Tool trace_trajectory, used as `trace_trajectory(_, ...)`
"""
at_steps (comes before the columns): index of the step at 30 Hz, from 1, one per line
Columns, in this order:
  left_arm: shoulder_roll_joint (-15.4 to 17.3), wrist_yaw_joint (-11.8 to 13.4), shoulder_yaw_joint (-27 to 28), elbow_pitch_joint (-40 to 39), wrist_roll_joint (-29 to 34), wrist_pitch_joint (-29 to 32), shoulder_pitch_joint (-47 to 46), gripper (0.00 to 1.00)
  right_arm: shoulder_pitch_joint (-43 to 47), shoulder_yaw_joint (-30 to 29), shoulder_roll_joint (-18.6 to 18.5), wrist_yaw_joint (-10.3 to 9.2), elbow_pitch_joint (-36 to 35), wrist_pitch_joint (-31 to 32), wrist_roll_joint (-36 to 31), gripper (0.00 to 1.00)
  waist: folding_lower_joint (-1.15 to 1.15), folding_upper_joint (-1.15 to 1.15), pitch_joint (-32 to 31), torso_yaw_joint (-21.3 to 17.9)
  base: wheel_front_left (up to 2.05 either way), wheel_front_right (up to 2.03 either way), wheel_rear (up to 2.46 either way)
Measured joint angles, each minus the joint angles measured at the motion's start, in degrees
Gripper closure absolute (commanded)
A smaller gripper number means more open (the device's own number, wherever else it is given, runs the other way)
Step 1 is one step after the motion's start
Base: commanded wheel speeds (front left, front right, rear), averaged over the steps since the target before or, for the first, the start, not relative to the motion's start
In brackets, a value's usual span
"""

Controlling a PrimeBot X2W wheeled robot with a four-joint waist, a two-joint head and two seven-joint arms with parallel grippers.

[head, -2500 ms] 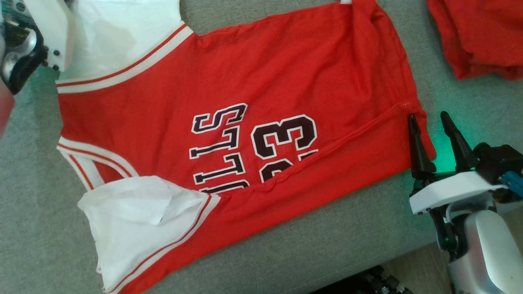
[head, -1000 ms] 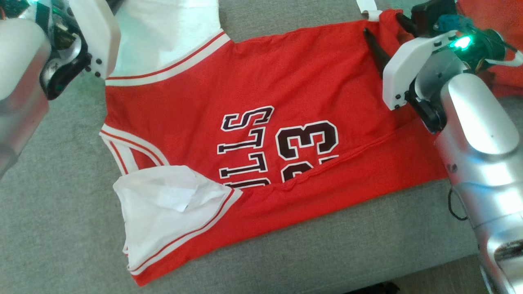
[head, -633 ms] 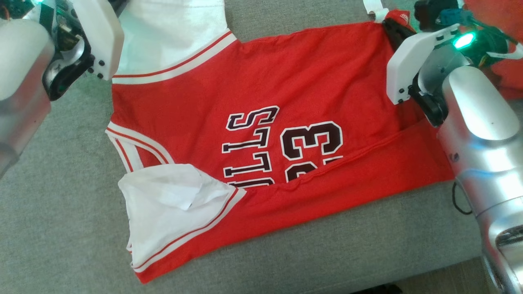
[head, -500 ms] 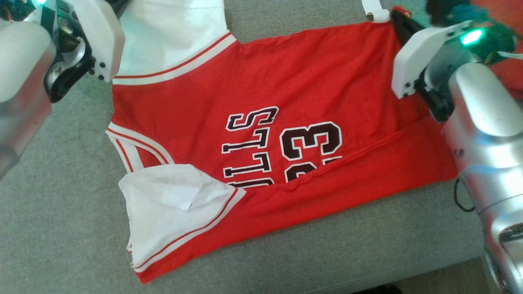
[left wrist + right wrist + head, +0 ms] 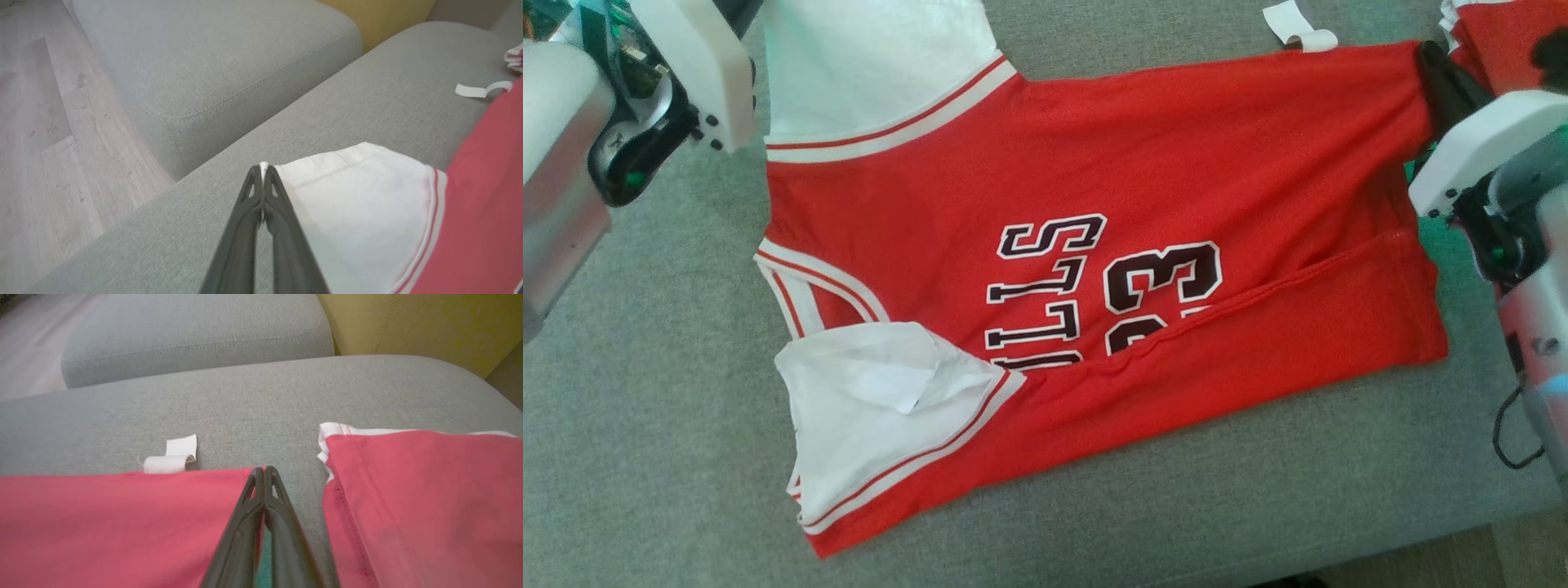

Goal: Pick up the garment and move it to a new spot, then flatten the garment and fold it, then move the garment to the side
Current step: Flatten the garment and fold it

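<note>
The garment (image 5: 1094, 163) is a red jersey with white sleeves and dark lettering, spread on a grey sofa seat (image 5: 645, 408), its near edge folded over. In the left wrist view my left gripper (image 5: 263, 167) is shut on the corner of the far white sleeve (image 5: 359, 204). In the right wrist view my right gripper (image 5: 264, 469) is shut on the far corner of the red hem (image 5: 122, 522). The head view shows that gripper (image 5: 1431, 59) at the garment's upper right corner, with the top edge drawn straight between both arms.
A second red garment (image 5: 1511, 41) lies just right of the held corner, also in the right wrist view (image 5: 408, 490). A white label strip (image 5: 1298, 28) sits by the far edge. The sofa's front edge runs along the lower right. Wooden floor (image 5: 41, 122) lies beyond the left end.
My right gripper went from open to shut on the hem corner and drew it to the right, straightening the garment's far edge. The left gripper closed on the sleeve.
</note>
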Motion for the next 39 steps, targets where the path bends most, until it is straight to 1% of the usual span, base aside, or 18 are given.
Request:
trace_trajectory(5,0.1,0.0,0.4,-0.7,0.0,-6.3,-0.8,1.0,1.6,-0.4,-1.3,0.0,-6.9,-1.6,5.3,1.0,0.0,0.0,-0.1,0.4,0.0,0.0,0.0)
trace_trajectory(9,-0.2,0.0,2.7,0.1,0.4,-12.7,-3.2,1.0,1.4,-2.0,-2.6,0.0,-9.5,-4.7,6.2,1.0,0.0,0.0,-0.6,1.2,0.0,0.0,0.0)
trace_trajectory(11,-0.5,0.0,4.1,0.3,0.4,-15.4,-4.0,1.0,1.4,-2.5,-3.0,0.0,-10.3,-5.2,6.2,1.0,0.0,0.0,-1.0,1.6,0.0,0.0,0.0)
trace_trajectory(16,-0.6,0.0,4.3,-2.1,-1.0,-17.1,-2.7,1.0,3.7,-3.4,-3.9,0.0,-12.9,-5.1,6.2,1.0,0.0,0.0,-2.0,3.4,0.0,0.0,0.0)
trace_trajectory(20,0.5,0.0,3.3,-6.2,-1.5,-17.9,1.5,1.0,8.7,-5.2,-4.7,0.0,-14.6,-5.1,5.8,1.0,0.0,0.0,-2.7,5.2,0.0,0.0,0.0)
trace_trajectory(23,2.1,0.1,2.1,-9.0,-2.0,-18.8,6.0,1.0,12.0,-6.5,-4.5,0.0,-15.7,-4.8,5.4,1.0,0.0,0.0,-3.4,6.5,0.0,0.0,0.0)
trace_trajectory(25,3.5,0.9,1.6,-10.9,-2.1,-19.5,9.1,1.0,13.8,-7.8,-4.5,0.0,-16.4,-4.7,5.0,1.0,0.0,0.0,-3.9,7.2,0.0,0.0,0.0)
trace_trajectory(32,8.2,5.4,0.8,-19.6,-2.5,-21.8,18.2,1.0,21.2,-11.9,-4.0,0.0,-18.9,-3.6,3.5,1.0,-0.01,0.0,-5.5,9.1,0.0,0.0,0.0)
trace_trajectory(39,10.3,10.2,-0.1,-28.4,-2.5,-22.3,25.7,1.0,26.3,-14.9,-2.4,0.0,-19.6,-3.0,1.0,1.0,0.0,0.0,-5.8,10.3,0.0,0.0,0.0)
